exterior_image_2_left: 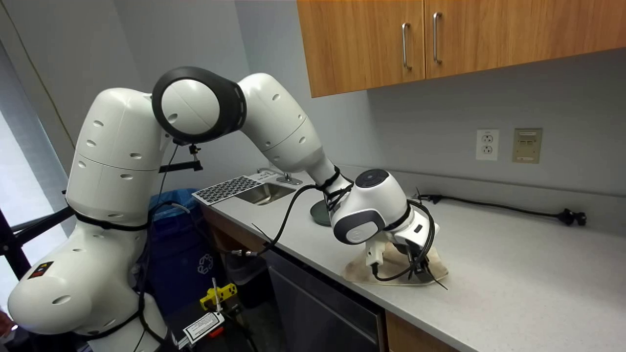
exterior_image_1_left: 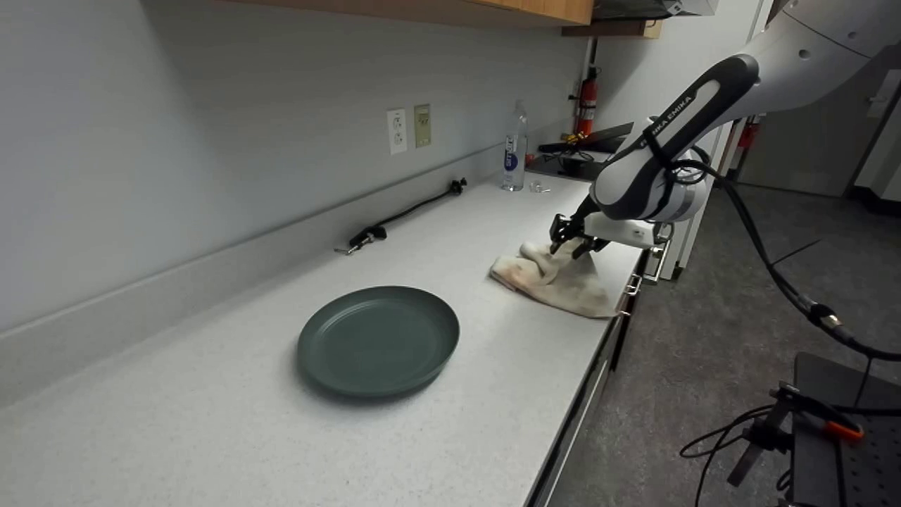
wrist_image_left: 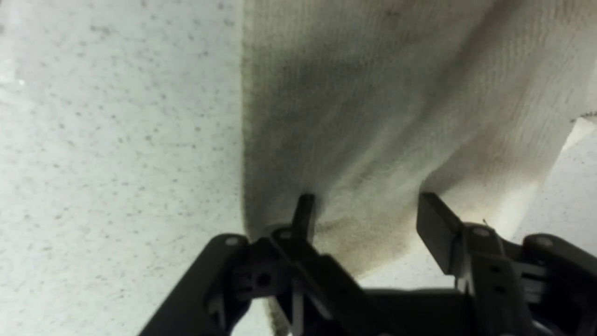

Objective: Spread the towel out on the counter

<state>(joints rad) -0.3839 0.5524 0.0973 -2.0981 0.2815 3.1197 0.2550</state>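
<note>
Towel of thin cream cloth (exterior_image_1_left: 566, 290), partly folded, on the speckled white table (exterior_image_1_left: 493, 422) near its front edge. Black two-fingered pincer (wrist_image_left: 366, 200): parted over it, nothing clamped, presumably so the cloth settles flat.

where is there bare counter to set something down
In an exterior view the counter is bare between the dark green plate and the towel, and from the plate to the picture's bottom edge. It is crowded at the towel, under the open gripper, and beyond the plastic bottle, where black equipment lies.
</note>
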